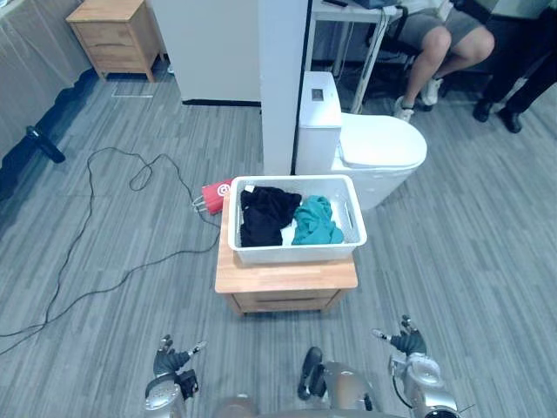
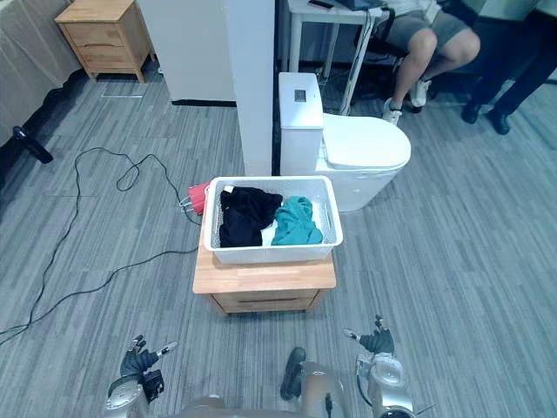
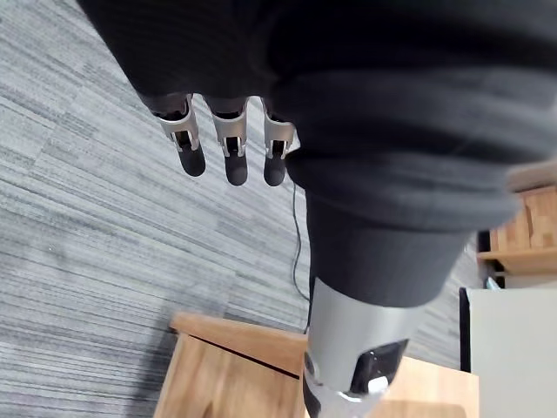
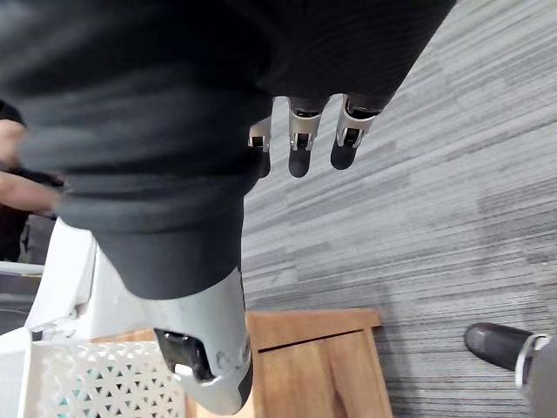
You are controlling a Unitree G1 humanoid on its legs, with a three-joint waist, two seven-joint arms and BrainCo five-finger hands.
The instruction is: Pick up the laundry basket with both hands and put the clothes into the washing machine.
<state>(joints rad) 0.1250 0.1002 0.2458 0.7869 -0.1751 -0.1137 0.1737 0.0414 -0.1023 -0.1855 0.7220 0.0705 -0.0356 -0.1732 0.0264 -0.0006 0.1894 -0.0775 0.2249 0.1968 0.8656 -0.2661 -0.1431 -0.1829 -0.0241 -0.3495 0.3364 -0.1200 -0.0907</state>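
left robot hand [image 1: 168, 364] and right robot hand [image 1: 407, 345] hover, fingers spread, before laundry basket [image 1: 296, 254]

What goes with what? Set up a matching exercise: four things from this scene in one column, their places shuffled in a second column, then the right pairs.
Things
1. laundry basket
2. black garment
3. teal garment
4. toilet

Places
A. right half of the basket
B. on top of the low wooden cabinet
C. on the floor beyond the cabinet
D. left half of the basket

Pairs: 1-B, 2-D, 3-A, 4-C
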